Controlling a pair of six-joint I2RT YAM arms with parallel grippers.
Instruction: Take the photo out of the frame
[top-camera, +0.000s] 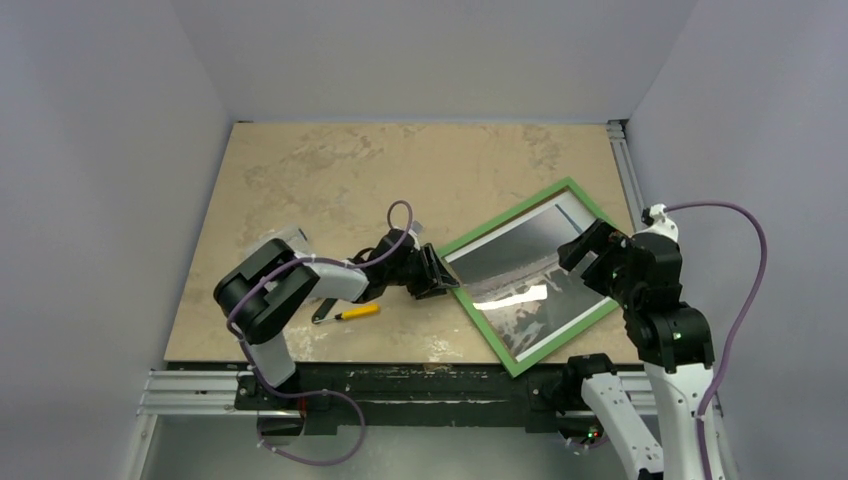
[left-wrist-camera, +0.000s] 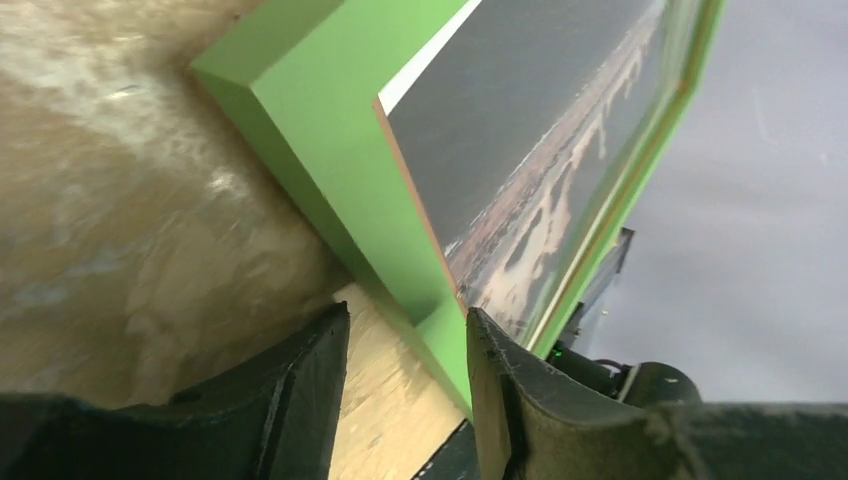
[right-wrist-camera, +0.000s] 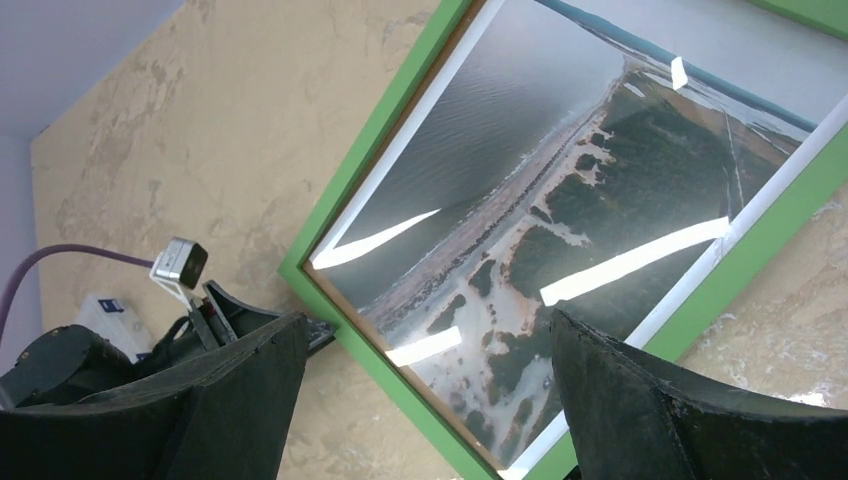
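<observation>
The green frame (top-camera: 505, 214) lies front up at the right of the table, turned at an angle. The grey seashore photo (top-camera: 530, 265) sits inside it, with glare stripes on it. My left gripper (top-camera: 440, 275) is at the frame's left edge near its corner. In the left wrist view it (left-wrist-camera: 405, 310) is rolled on its side and partly open across the frame's edge (left-wrist-camera: 330, 150), one finger on the green front and one on the table side. My right gripper (top-camera: 590, 245) hovers wide open above the photo (right-wrist-camera: 560, 170), touching nothing. The frame also shows in the right wrist view (right-wrist-camera: 350, 190).
A yellow-handled screwdriver (top-camera: 358, 312) lies on the table beside the left arm, near the front edge. A small white box (right-wrist-camera: 105, 310) sits behind the left arm. The tan table (top-camera: 330, 170) has grey walls on three sides.
</observation>
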